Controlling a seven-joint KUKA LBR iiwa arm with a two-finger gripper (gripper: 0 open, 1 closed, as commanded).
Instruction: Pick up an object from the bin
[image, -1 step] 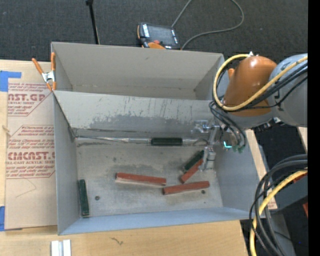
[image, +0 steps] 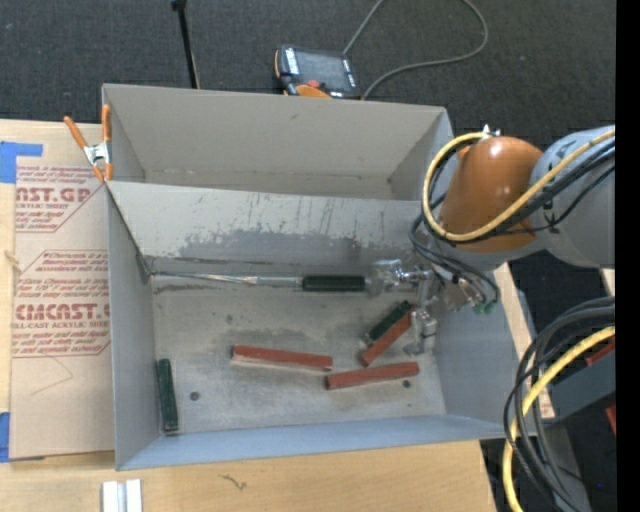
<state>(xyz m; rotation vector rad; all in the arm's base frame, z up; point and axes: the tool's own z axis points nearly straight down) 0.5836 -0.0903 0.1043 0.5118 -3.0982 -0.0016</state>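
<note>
Gripper (image: 424, 322) is low at the right end of the grey metal bin (image: 130, 330). Cannot tell how far open it is, and nothing is seen in its hold. The nearest things are a short dark green bar (image: 388, 323) and a red-brown bar (image: 380, 345). They lie side by side just view-left of it, long axes tilted, upper ends toward the gripper.

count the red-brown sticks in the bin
3 red-brown sticks: one mid-floor, one to its right nearer the front, one tilted by the end effector. More may hide under the arm.
</note>
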